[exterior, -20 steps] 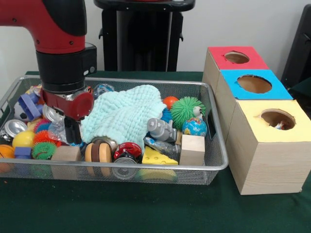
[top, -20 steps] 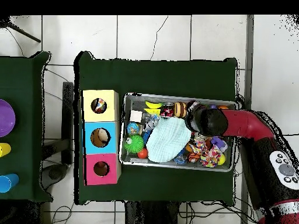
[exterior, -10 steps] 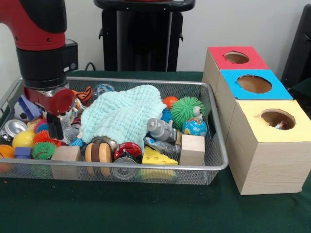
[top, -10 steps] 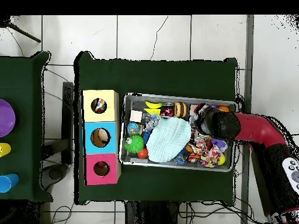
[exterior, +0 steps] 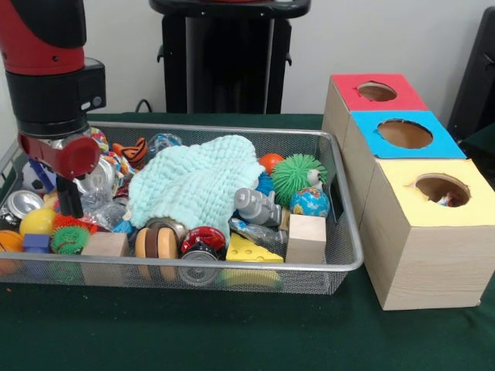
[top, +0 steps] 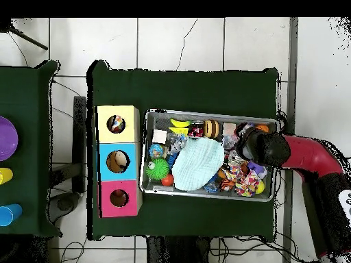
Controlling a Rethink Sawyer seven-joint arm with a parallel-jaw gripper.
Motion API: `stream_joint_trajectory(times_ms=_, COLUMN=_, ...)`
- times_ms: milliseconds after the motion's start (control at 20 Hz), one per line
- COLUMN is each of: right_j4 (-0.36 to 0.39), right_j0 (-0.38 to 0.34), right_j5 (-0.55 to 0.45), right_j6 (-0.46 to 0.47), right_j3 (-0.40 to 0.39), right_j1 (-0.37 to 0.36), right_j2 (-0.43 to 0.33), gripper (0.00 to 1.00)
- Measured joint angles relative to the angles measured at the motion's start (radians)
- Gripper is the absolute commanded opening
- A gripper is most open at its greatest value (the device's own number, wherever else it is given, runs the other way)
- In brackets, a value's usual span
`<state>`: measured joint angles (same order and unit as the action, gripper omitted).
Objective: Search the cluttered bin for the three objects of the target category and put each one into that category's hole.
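The gripper [exterior: 68,202] hangs low over one end of the bin [exterior: 340,267], beside a crushed can [exterior: 22,202]; it is closed and holding nothing. A green cloth [exterior: 193,184] covers the bin's middle. The three holed boxes [exterior: 418,224] stand along the bin's other end.

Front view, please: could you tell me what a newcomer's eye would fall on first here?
Probably the red and black arm, whose gripper hangs low over the left end of the wire bin, among spiky balls and cans. Next comes the pale mint cloth heaped over the middle of the clutter. To the right of the bin stands a row of three boxes with holes, topped red, blue and yellow.
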<state>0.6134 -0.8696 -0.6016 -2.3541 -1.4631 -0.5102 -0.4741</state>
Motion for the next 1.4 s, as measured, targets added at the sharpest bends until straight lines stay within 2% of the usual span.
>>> stream_joint_trajectory(times_ms=400, right_j4=0.000, right_j0=0.003, right_j5=0.000, right_j6=0.000, right_j3=0.000, right_j1=0.024, right_j2=0.000, gripper=0.00)
stream_joint_trajectory(times_ms=1000, right_j4=0.059, right_j0=0.011, right_j5=0.000, right_j6=0.000, right_j3=0.001, right_j1=0.054, right_j2=0.000, gripper=0.00)
stream_joint_trajectory(times_ms=1400, right_j4=0.080, right_j0=-0.011, right_j5=0.001, right_j6=0.000, right_j3=0.001, right_j1=0.055, right_j2=-0.001, gripper=0.00)
